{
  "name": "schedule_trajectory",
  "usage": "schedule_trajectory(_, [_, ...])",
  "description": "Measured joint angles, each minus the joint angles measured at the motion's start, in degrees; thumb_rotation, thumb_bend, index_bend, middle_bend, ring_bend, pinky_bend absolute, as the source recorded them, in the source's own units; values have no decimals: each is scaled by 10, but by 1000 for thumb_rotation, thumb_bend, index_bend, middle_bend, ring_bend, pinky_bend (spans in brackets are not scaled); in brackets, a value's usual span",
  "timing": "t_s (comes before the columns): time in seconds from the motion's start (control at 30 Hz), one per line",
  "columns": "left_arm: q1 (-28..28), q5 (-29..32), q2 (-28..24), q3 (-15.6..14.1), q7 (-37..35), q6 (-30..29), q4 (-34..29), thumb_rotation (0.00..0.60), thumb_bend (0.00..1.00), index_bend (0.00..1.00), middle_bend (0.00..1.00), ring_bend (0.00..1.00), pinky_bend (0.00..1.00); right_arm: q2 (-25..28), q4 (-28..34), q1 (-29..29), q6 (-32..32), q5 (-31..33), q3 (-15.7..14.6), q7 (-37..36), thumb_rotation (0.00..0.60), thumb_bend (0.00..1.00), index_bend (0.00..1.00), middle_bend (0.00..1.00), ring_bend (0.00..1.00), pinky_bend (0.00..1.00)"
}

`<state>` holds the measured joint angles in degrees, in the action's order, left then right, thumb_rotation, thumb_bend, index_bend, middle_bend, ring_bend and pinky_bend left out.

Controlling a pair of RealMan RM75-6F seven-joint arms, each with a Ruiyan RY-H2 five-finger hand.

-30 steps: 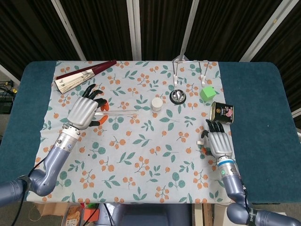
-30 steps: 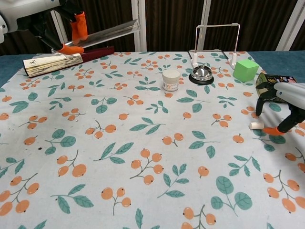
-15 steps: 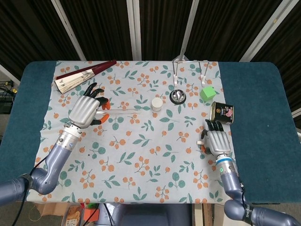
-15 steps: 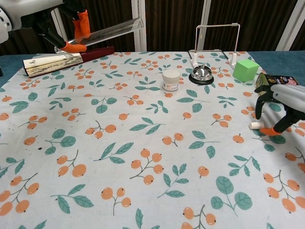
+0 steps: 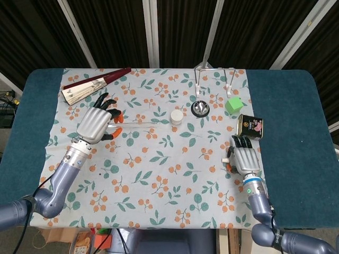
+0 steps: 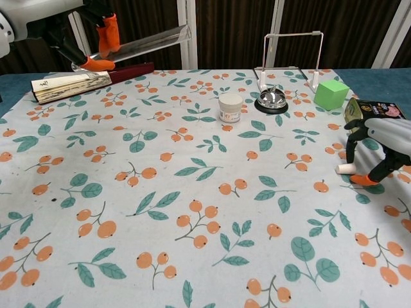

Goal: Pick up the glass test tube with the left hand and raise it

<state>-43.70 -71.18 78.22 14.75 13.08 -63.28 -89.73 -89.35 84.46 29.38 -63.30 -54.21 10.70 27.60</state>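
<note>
Your left hand [image 5: 97, 124] has the glass test tube [image 6: 144, 45] pinched between its orange-tipped fingers [image 6: 108, 33] near the tube's closed end, so the long open end cantilevers out toward the white jar [image 5: 177, 117]. That end grip explains the slight tilt: in the chest view the tube sits high above the tabletop [image 6: 192, 212], rising toward its open end, well clear of the folded fan [image 6: 77, 81] below it. The head view can't confirm that lift; from above, the tube reads as a faint line level with the jar and could pass for lying on the cloth. What the head view adds is hand layout: your right hand [image 5: 245, 157] sits low near the tin [image 5: 251, 126], on the side nearer you, fingers loosely spread. The chest view shows it holds nothing, and a small white cylinder [image 6: 345, 169] lies just beside its fingertips. Raise looks essentially done.
</note>
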Motion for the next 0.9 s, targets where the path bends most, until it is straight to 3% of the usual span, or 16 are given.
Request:
schedule_trajectory(0.77, [1, -4, -2, 0, -5, -4, -1, 600, 679, 652, 689, 194, 25, -3, -4, 10, 3, 4, -2, 11, 600, 365, 524, 107, 0, 0])
schedule_trajectory(0.9, [2, -5, -2, -2, -7, -3, 0, 600, 679, 652, 689, 194, 25, -5, -8, 13, 3, 8, -3, 15, 600, 388, 559, 123, 0, 0])
